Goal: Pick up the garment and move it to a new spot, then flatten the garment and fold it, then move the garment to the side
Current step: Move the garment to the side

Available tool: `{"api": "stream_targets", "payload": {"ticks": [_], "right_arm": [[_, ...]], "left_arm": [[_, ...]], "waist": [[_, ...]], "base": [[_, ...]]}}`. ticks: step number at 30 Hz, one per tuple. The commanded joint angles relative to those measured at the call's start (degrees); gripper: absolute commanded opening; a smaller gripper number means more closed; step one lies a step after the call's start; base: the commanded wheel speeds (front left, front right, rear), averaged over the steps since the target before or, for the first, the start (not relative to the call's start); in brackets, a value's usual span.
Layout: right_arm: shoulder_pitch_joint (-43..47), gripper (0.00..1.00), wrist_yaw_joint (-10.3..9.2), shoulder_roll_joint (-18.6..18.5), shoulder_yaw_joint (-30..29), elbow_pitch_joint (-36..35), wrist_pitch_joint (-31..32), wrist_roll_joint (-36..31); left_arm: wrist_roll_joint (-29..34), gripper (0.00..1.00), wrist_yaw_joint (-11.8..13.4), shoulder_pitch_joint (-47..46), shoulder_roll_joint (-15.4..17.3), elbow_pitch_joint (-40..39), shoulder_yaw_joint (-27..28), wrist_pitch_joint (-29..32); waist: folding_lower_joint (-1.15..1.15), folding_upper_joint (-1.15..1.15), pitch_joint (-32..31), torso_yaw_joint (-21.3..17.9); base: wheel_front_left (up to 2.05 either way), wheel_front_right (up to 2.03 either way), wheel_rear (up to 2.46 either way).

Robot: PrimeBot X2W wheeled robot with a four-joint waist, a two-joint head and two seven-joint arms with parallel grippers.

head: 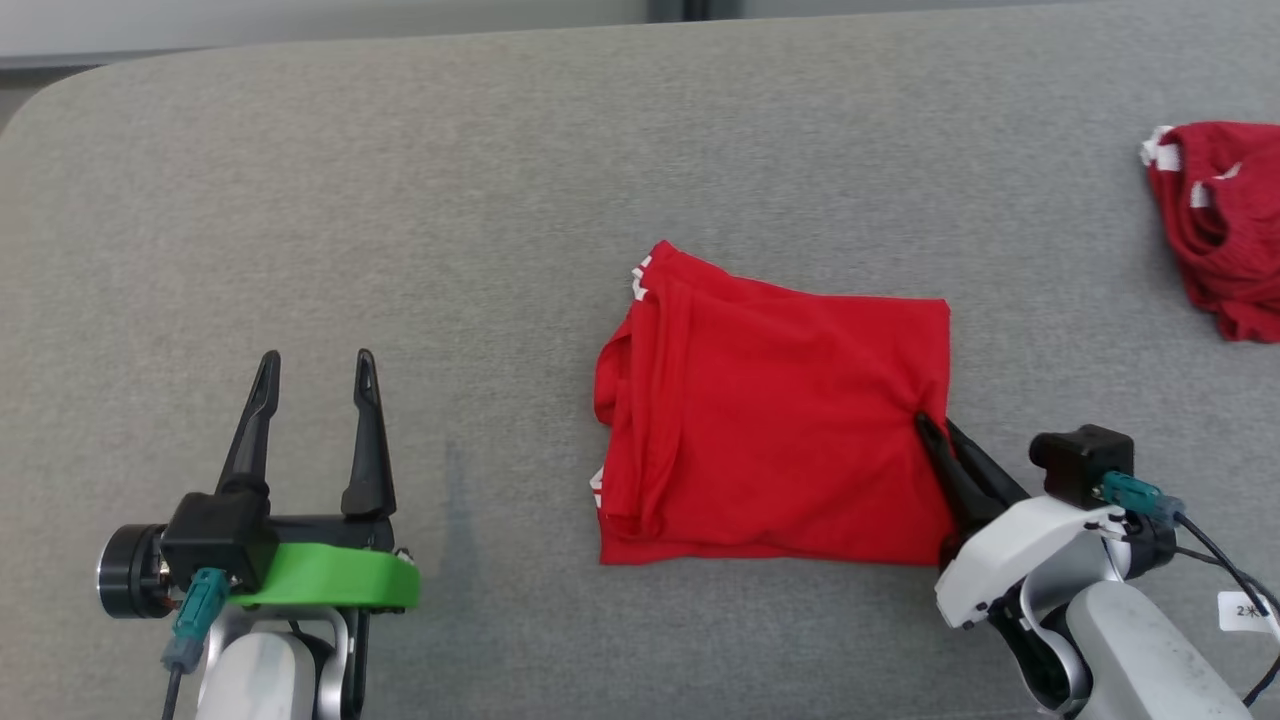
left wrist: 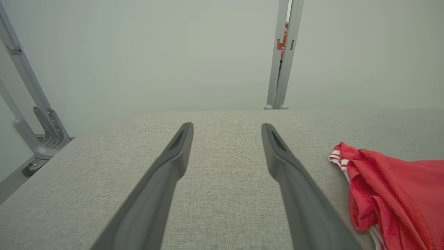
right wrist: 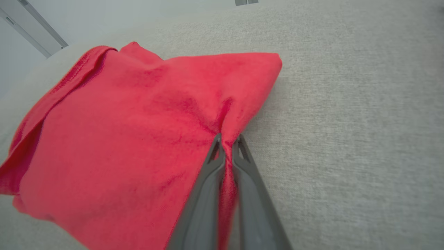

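Observation:
A red garment (head: 770,410) with white trim lies folded into a rough rectangle on the grey cloth surface (head: 400,200), at the middle of the head view. My right gripper (head: 935,425) is shut on the garment's right edge, and the fabric puckers toward the pinch. In the right wrist view the two dark fingers clamp a ridge of the red garment (right wrist: 138,132) at the right gripper (right wrist: 228,139). My left gripper (head: 317,372) stands open at the lower left, well apart from the garment. Between its open fingers (left wrist: 177,152) lies bare surface, and the garment (left wrist: 388,187) sits to its right.
A second red piece of clothing (head: 1215,225) with white trim lies crumpled at the far right edge. The padded surface ends at a rounded far edge with a pale wall behind it. Metal frame posts (left wrist: 282,52) stand behind the surface.

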Motion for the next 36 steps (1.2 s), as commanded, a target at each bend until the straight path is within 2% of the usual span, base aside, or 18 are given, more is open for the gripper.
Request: {"api": "stream_targets", "payload": {"ticks": [1, 2, 6, 12, 15, 21, 29, 33, 34, 35, 36], "right_arm": [[0.72, 0.00, -0.11, -0.80, -0.41, -0.26, 0.16, 0.43], [1.14, 0.00, -0.10, -1.79, -1.04, -0.15, 0.19, 1.03], [0.21, 0.00, -0.10, -3.25, -1.96, 0.14, 0.11, 2.31], [-5.35, 0.00, -0.10, -5.19, -1.34, 0.00, 0.53, 2.89], [-11.01, 0.00, -0.10, -7.09, -0.78, -0.23, 0.94, 2.89], [-23.60, 0.00, -0.10, -13.21, -0.03, 1.52, 1.50, 2.42], [-32.71, 0.00, -0.10, -23.45, -7.28, 11.74, 0.85, 4.26], [-34.16, 0.00, -0.10, -24.94, -11.41, 17.07, 1.17, 3.25], [-34.77, 0.07, -0.11, -25.39, -13.25, 19.54, 1.12, 2.34], [-34.89, 0.33, -0.10, -25.17, -14.23, 21.18, 1.47, 1.97], [-35.16, 0.94, -0.10, -24.71, -15.63, 22.87, 0.93, 1.40]], "left_arm": [[0.40, 1.00, -0.12, 0.84, 0.56, -0.41, 0.09, -0.15], [0.61, 1.00, -0.57, 0.68, 0.60, -0.66, -0.10, -0.15], [1.26, 1.00, -0.65, 0.06, 1.05, -1.36, -0.16, -0.14], [2.10, 1.00, -1.44, -2.43, 1.43, -2.17, -1.25, -0.15], [2.40, 1.00, -2.17, -4.85, 1.51, -2.56, -2.56, -0.11], [3.36, 1.00, -3.55, -9.63, 2.34, -3.32, -4.28, -0.09], [4.48, 1.00, -4.73, -14.92, 2.36, -4.74, -7.14, -0.12], [4.75, 1.00, -5.03, -16.30, 2.39, -5.10, -7.87, -0.12], [4.84, 1.00, -5.09, -16.53, 2.38, -5.17, -8.03, -0.13], [4.85, 1.00, -5.15, -16.64, 2.36, -5.16, -8.15, -0.13], [4.89, 1.00, -5.15, -16.76, 2.33, -5.11, -8.33, -0.13]], "waist": [[0.00, 0.00, -1.36, -7.68], [0.00, 0.00, -1.34, -10.16], [0.00, 0.00, -0.56, -14.51], [0.00, 0.00, 2.33, -16.85], [0.00, 0.00, 5.08, -16.05], [0.00, 0.00, 11.04, -13.59], [0.00, 0.00, 17.95, -9.32], [0.00, 0.00, 19.98, -8.29], [0.00, 0.00, 20.33, -8.12], [0.00, 0.00, 20.40, -8.02], [0.00, 0.00, 20.40, -7.94]], "base": [[0.00, 0.00, 0.00], [0.00, 0.00, 0.00], [0.00, 0.00, 0.00], [0.00, 0.00, 0.00], [0.00, 0.00, 0.00], [0.00, 0.00, 0.00], [0.00, 0.00, 0.00], [0.00, 0.00, 0.00], [0.00, 0.00, 0.00], [0.00, 0.00, 0.00], [0.00, 0.00, 0.00]]}}
